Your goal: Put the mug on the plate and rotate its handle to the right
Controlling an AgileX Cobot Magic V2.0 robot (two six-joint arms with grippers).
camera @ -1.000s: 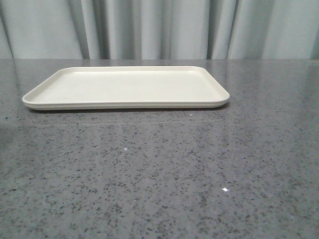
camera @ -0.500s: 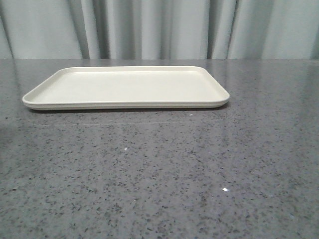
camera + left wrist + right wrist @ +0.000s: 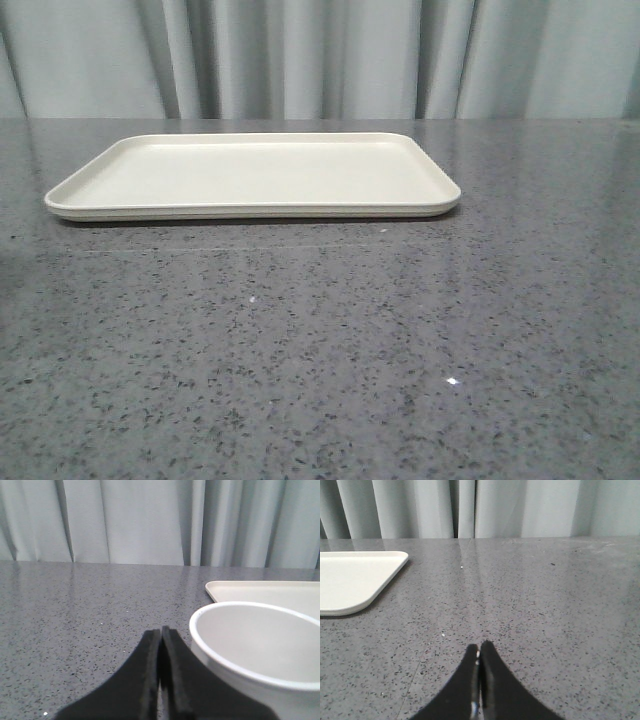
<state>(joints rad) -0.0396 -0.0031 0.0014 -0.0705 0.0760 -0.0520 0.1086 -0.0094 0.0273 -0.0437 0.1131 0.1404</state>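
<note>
1. The mug (image 3: 260, 655) shows only in the left wrist view, where it stands just beside the left gripper (image 3: 161, 635). Its white rim and pale inner wall rise next to the black fingers (image 3: 145, 680), apart from them by a narrow strip of table; whether the wall touches the finger lower down cannot be told.
2. The left gripper has its 2 fingers pressed together with only a thin seam between them, and it holds nothing.
3. The right gripper (image 3: 479, 650) is likewise closed tip to tip and grips nothing. It hangs low over bare table (image 3: 545, 605), with the plate (image 3: 355, 582) off to its left and farther away.
4. In the left wrist view the plate (image 3: 270, 591) lies beyond the mug, its far left rounded corner showing past the mug's far rim. The mug stands on the table, not on the plate.
5. Only the upper part of the mug is in frame: a smooth white round rim, a plain interior, and a short stretch of outer wall. The handle and any print are not in view, so the way the handle points cannot be told.
6. In the front view the plate (image 3: 255, 175) lies flat on the far half of the grey speckled table (image 3: 320, 350), left of centre, cream-coloured, rectangular, with rounded corners and a low raised rim. Neither the mug nor either arm appears there.
7. A pale pleated curtain (image 3: 320, 55) hangs behind the table's far edge.
</note>
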